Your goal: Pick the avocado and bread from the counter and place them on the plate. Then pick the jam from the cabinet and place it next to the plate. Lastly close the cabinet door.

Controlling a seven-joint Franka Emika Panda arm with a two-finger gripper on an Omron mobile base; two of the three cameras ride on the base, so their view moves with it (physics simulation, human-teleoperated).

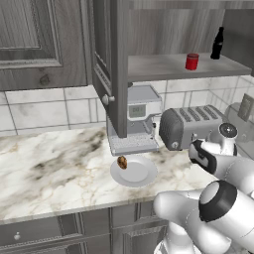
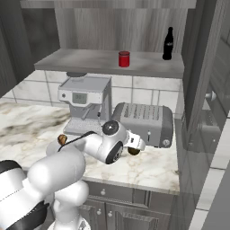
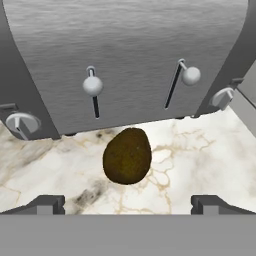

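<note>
The bread [image 1: 122, 162] already sits on the plate [image 1: 144, 179], near its rim at about ten o'clock, so the step in hand looks like fetching the avocado [image 3: 127, 155]. In the hand view that dark oval lies on the marble counter [image 3: 200, 165] just in front of the toaster [image 3: 130, 60], a little below the middle of the picture, with the toaster's two levers at eleven and one o'clock from it. The gripper [image 3: 128, 205] is spread wide and grasps nothing; its two dark tips stand at seven and five o'clock from the avocado, well to either side, and short of it.

From the right base camera the avocado peeks out at three o'clock from the arm's wrist, at the toaster's foot.

The next move, as I judge it, is to push the hand forward until the tips straddle the oval, then clench. The smooth rounded skin may slip, and the toaster stands close behind.

The jam [image 2: 124, 59] waits on the shelf of the open cabinet [image 1: 111, 64], with a black bottle [image 2: 168, 44] at its three o'clock.
</note>
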